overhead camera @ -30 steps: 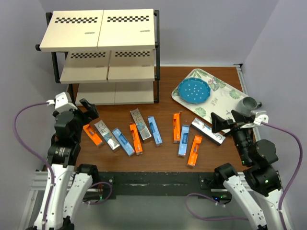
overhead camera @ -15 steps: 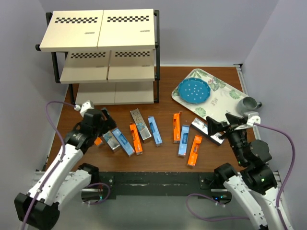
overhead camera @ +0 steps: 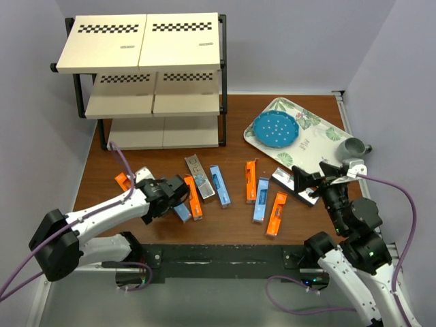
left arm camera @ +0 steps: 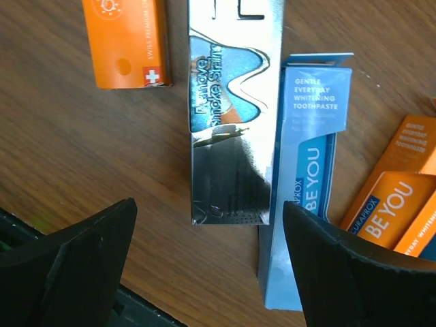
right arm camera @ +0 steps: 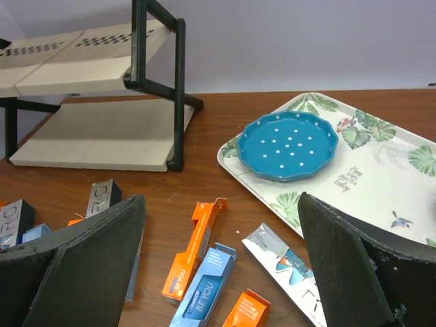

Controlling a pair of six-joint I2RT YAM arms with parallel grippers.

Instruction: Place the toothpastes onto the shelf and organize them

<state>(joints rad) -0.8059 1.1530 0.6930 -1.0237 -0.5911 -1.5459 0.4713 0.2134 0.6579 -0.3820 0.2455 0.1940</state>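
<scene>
Several orange, light blue and silver toothpaste cartons lie scattered on the brown table in front of the shelf (overhead camera: pixel 139 41), whose three cream boards hold nothing. My left gripper (overhead camera: pixel 178 193) is open and low over the left group. In the left wrist view it (left arm camera: pixel 210 208) straddles the near end of a silver carton (left arm camera: pixel 235 136), with a blue carton (left arm camera: pixel 306 184) by the right finger and an orange one (left arm camera: pixel 126 41) further off. My right gripper (overhead camera: pixel 310 181) is open and empty above a silver carton (overhead camera: pixel 296 187). Its wrist view (right arm camera: pixel 219 204) shows orange (right arm camera: pixel 197 248), blue (right arm camera: pixel 204 286) and silver (right arm camera: pixel 293 272) cartons below.
A floral tray (overhead camera: pixel 320 129) at the back right holds a blue dotted plate (overhead camera: pixel 274 129). A grey cup (overhead camera: pixel 354 146) stands at the tray's right end. The shelf's black posts (right arm camera: pixel 178 95) stand just behind the cartons. Walls close in on both sides.
My left arm has swung from the table's left edge to the right and down over the left cartons, still open. My right gripper shifted slightly left, then stayed put.
</scene>
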